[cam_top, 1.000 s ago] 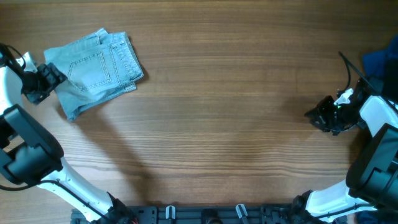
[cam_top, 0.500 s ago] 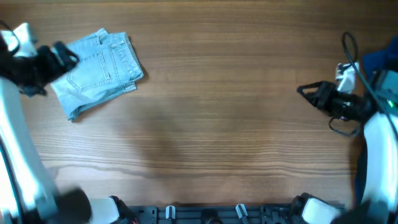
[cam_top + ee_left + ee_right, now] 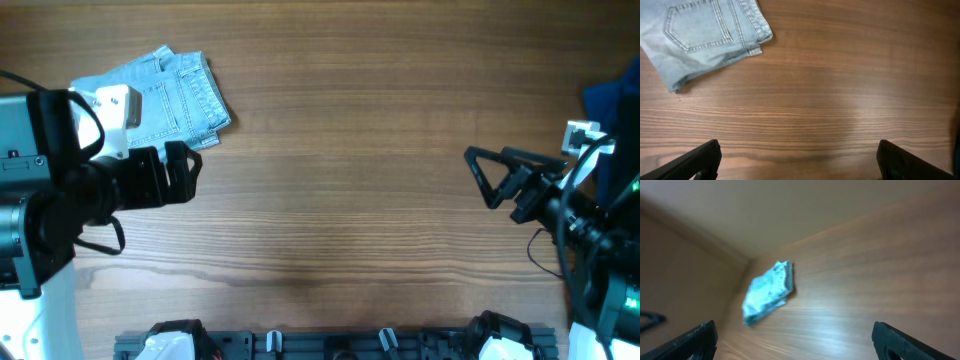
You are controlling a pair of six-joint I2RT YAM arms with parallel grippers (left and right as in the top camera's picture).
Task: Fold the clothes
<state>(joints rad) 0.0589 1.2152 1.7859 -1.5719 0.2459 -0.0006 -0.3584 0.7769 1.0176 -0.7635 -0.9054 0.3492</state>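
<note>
The clothes, a pair of light blue denim shorts [image 3: 185,90], lie folded flat at the table's far left with a stitched back pocket facing up. They also show in the left wrist view, shorts [image 3: 705,35], and as a blurred patch in the right wrist view, shorts [image 3: 767,292]. My left gripper [image 3: 190,172] is raised above the table just in front of the shorts, open and empty, and the arm hides their left part from overhead. My right gripper [image 3: 478,180] hangs open and empty over the right side, far from the shorts.
A dark navy fabric heap [image 3: 612,100] lies at the right edge, behind the right arm. Bare wooden table [image 3: 340,150] lies between the two grippers. A rail with clips [image 3: 330,342] runs along the near edge.
Both arms have risen from the table. The left gripper has come away from the shorts' left edge. The right gripper's jaws have spread wide and moved toward the far side.
</note>
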